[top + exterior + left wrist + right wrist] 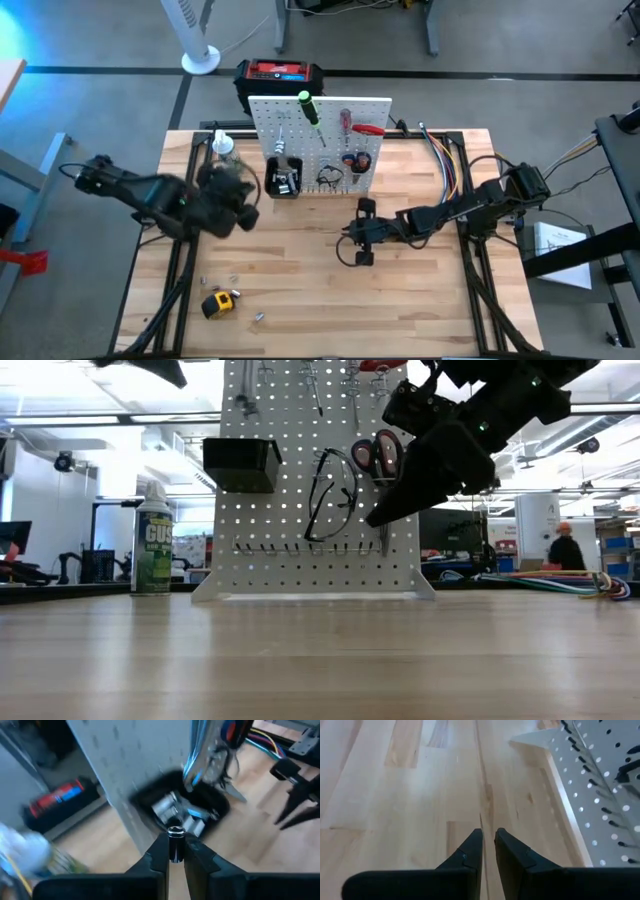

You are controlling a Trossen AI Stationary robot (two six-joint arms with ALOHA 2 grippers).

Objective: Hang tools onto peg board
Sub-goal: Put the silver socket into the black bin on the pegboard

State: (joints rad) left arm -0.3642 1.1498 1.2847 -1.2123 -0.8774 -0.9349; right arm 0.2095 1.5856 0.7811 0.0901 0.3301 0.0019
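Left hand (175, 851) pinches a small metal socket (175, 841) (wrist view only) above black bin (200, 802).

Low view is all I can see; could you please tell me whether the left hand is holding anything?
Observer: Yes, the left hand is shut on a small metal piece, close to the black bin.
Operator: Thank you; is the right hand carrying something?
Observer: No, the right hand is shut and empty, over the table in front of the peg board.
Operator: Are any tools off the board?
Observer: A yellow tape measure lies on the table far from the board, on the left arm's side.
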